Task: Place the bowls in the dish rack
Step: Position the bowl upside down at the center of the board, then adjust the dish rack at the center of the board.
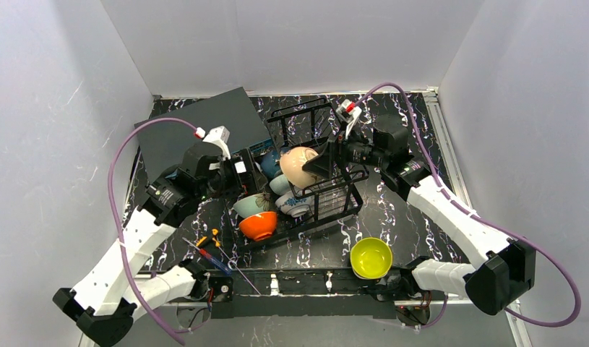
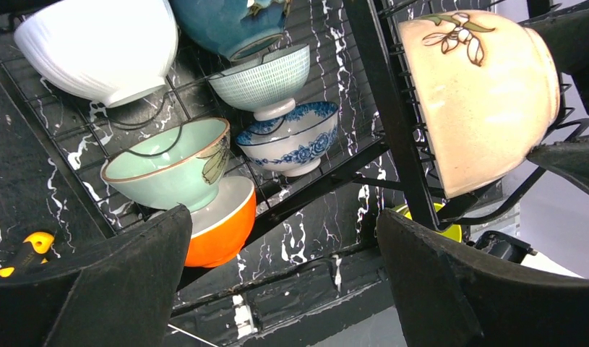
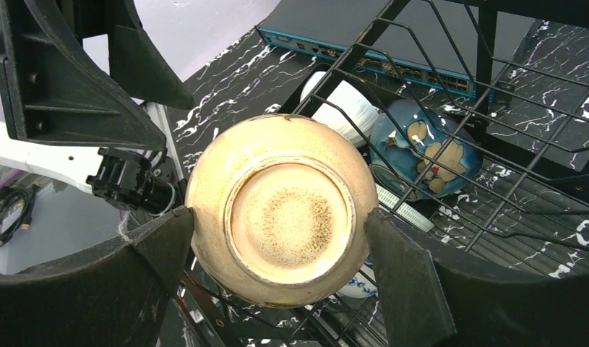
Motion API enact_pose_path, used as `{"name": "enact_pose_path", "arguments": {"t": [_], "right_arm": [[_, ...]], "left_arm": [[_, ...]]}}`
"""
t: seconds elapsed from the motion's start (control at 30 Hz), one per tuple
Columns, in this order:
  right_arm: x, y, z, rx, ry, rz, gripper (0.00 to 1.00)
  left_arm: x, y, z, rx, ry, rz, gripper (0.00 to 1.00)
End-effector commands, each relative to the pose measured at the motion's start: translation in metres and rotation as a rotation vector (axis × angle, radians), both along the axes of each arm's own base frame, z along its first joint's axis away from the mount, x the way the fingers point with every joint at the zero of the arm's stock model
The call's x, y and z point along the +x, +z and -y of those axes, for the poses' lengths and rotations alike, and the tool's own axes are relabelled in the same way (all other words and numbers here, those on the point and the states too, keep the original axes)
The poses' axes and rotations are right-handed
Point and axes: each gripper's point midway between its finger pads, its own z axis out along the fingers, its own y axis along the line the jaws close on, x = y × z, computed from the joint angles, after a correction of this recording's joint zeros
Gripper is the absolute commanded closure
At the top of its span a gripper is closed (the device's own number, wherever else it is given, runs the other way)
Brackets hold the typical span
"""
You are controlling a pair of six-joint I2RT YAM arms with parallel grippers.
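Observation:
The black wire dish rack (image 1: 329, 204) stands mid-table. A pinkish beige bowl (image 1: 299, 166) lies on its side on the basket wires (image 3: 493, 166). My right gripper (image 3: 278, 225) is open, its fingers flanking this bowl (image 3: 280, 210) at the sides. On the rack's flat part sit white (image 2: 96, 43), dark blue (image 2: 233, 25), blue-and-white (image 2: 291, 137), mint-green (image 2: 168, 166) and orange (image 2: 222, 220) bowls. My left gripper (image 2: 284, 246) hangs open over them, with nothing between its fingers. A yellow bowl (image 1: 371, 258) stands on the table near the front edge.
A dark grey flat box (image 1: 197, 130) lies at the back left, just behind the rack. Small tools with orange handles (image 1: 208, 242) lie on the table left of the orange bowl. White walls close in on three sides.

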Motion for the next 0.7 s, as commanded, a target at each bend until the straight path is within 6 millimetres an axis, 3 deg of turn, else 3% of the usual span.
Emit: {"name": "enact_pose_path", "arguments": {"t": [0.0,0.27,0.43,0.67], "right_arm": [[-0.004,-0.001,-0.003,-0.054,0.019,0.041,0.06],[-0.004,-0.019,0.002,-0.183,0.006,0.095,0.05],[-0.004,-0.006,-0.001,-0.148,0.010,0.120,0.01],[-0.006,0.031,-0.008,-0.050,0.022,0.164,0.01]], "left_arm": [[-0.005,-0.009,0.007,-0.010,-0.020,-0.062,0.02],[-0.006,-0.029,0.013,-0.013,-0.029,-0.150,0.02],[-0.009,-0.063,0.006,-0.041,0.001,-0.267,0.02],[-0.012,-0.108,-0.013,-0.160,0.095,-0.415,0.02]]}}
